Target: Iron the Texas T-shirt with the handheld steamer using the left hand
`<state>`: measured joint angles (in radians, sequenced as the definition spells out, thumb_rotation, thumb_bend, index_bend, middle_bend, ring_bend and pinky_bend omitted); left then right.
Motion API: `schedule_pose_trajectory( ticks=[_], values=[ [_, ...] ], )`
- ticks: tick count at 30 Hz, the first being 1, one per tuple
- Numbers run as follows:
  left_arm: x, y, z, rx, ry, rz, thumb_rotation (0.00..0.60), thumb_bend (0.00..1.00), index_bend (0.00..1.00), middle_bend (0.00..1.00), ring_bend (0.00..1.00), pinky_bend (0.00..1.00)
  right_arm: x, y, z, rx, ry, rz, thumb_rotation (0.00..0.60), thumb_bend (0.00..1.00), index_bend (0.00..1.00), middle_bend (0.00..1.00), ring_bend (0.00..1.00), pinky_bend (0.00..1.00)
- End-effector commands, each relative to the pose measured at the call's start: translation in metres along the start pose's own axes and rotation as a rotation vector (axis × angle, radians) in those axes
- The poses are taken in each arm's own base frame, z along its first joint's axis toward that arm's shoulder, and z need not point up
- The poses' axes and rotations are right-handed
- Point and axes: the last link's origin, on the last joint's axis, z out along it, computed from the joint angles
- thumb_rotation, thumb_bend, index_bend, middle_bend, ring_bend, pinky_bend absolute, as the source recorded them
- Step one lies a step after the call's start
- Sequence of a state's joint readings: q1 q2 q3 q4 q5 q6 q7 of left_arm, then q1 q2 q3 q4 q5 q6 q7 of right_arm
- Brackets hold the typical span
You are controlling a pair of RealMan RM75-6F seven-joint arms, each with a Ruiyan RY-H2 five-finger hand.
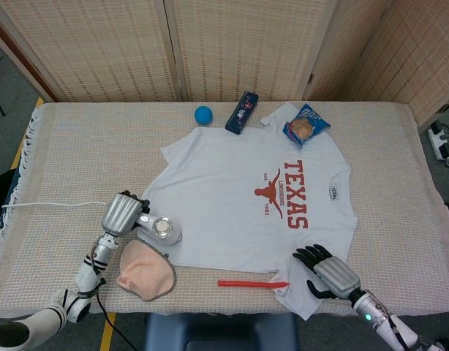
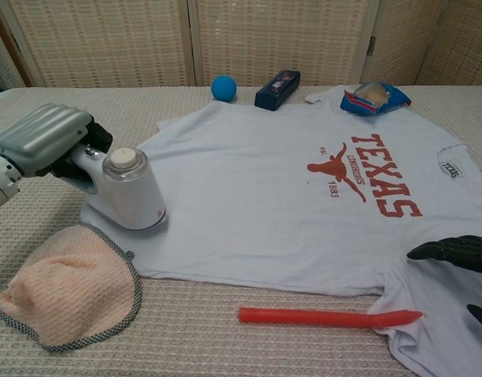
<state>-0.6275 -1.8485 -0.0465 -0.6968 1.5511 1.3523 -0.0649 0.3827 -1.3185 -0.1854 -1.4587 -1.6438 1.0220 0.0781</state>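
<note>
Centrally, T-shirt (image 1: 246,205) printed "TEXAS" in red; left hand (image 2: 43,141) grips steamer (image 2: 131,191) on its corner, right hand (image 1: 330,274) rests, fingers spread, on sleeve

The right hand (image 2: 461,255) is cut off by the chest view's edge (only dark fingertips show).

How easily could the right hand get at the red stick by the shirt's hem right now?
Probably yes: the right hand rests on the shirt beside the red stick, holding nothing, with nothing between them.
</note>
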Motion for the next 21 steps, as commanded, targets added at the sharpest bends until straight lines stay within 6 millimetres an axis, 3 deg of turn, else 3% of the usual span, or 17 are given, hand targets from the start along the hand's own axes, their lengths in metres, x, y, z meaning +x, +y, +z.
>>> schedule_pose_trajectory(
  ticks=[1,7,21],
  values=[
    [-0.006,0.006,-0.006,-0.027,-0.019,0.023,0.600,0.34,0.88,0.94,0.79,0.69,0.000,0.000,0.001,0.001,0.000,0.000,0.400,0.62,0.00,0.04,0.00,0.00],
    [-0.015,-0.007,-0.016,-0.005,-0.059,0.072,0.600,0.34,0.88,0.94,0.78,0.69,0.000,-0.002,0.002,0.007,-0.002,-0.002,0.402,0.62,0.00,0.03,0.00,0.00],
    [-0.012,-0.073,-0.043,0.183,-0.085,0.094,0.600,0.34,0.88,0.94,0.78,0.68,0.002,-0.007,0.005,0.025,0.001,-0.006,0.400,0.62,0.00,0.03,0.00,0.00]
  ],
)
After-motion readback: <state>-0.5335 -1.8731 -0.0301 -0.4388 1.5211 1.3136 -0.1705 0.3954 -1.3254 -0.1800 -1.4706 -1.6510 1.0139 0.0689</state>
